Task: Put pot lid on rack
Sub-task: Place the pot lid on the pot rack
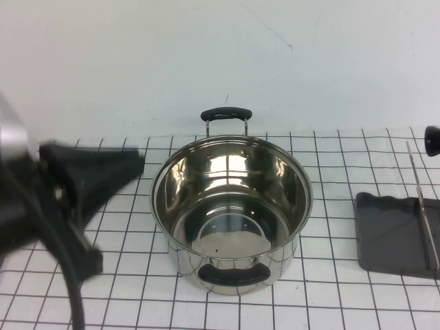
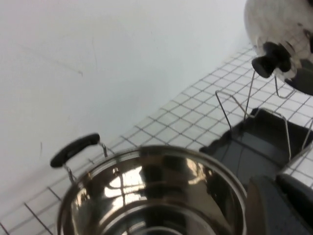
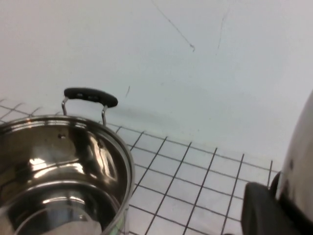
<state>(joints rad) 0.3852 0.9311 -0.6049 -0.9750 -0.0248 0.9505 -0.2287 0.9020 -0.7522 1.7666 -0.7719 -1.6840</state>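
From the high view we see the left tool [image 1: 134,165] raised over the left part of the desk [image 1: 344,295], a dark blurred shape with its tip closed and nothing in it. Just beyond that tip, to its right, stands the steel pot [image 1: 231,210], open and lidless, one black handle on its far rim and one on its near wall. Farther right of the pot, well away from the left tool, lies the rack [image 1: 395,234]: a dark grey tray with a thin wire upright along its right part. At the right edge, above the rack, only a black knob [image 1: 432,140] shows; the right tool itself is out of this view.

In the left wrist view the pot's rim fills the foreground, close under the left tool, whose dark body [image 2: 281,205] sits in the corner. Past the pot we see the rack's tray and wire loops, and above them the pot lid [image 2: 279,24], shiny and domed, tilted with its knob facing us, clear of the wires.

In the right wrist view the right tool [image 3: 266,208] shows as a dark finger lying against the lid's shiny edge; it appears closed on the pot lid. The pot stands off to its side on the gridded desk, apart from it.
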